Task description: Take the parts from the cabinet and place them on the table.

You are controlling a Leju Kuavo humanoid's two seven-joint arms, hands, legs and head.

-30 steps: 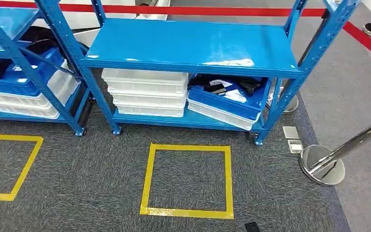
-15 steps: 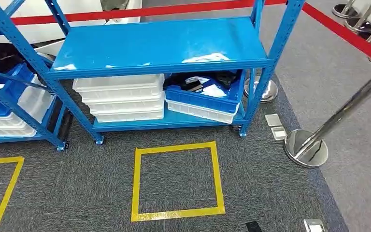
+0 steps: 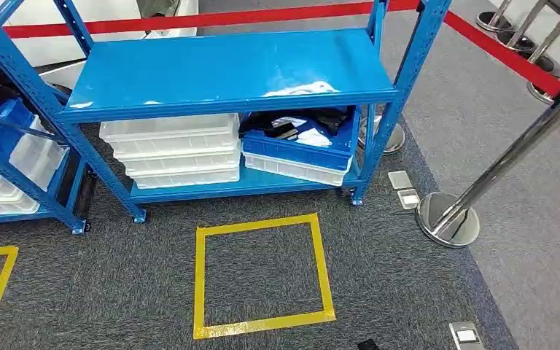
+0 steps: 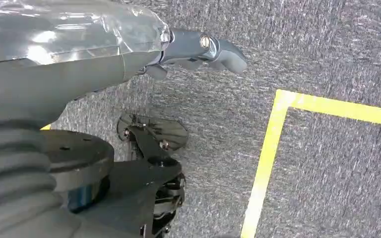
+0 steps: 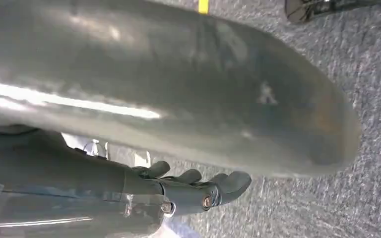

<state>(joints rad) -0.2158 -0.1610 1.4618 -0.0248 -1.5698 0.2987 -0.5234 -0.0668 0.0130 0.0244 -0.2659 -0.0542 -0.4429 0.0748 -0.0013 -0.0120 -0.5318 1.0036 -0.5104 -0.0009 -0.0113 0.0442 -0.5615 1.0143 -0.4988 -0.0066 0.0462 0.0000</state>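
Note:
The blue cabinet point(image 3: 226, 69) stands ahead of me in the head view, its top shelf bare. On its bottom shelf a tilted blue bin point(image 3: 299, 152) holds dark and white parts point(image 3: 295, 125); beside it is a stack of white bins point(image 3: 175, 149). My left hand point(image 4: 193, 49) hangs over the grey carpet with its fingers stretched out and nothing in it. My right hand point(image 5: 193, 191) also hangs low, its fingers slightly bent, holding nothing. Both hands are far from the cabinet.
A yellow taped square point(image 3: 259, 273) marks the carpet before the cabinet. A second blue rack point(image 3: 14, 146) with bins stands to the left. A chrome post base point(image 3: 448, 219), red barrier tape point(image 3: 189, 20) and floor sockets point(image 3: 403, 188) lie to the right.
The whole head picture has shifted: the cabinet and the yellow square now sit further left and the barrier posts show more, so the camera has moved. The bins lie as before.

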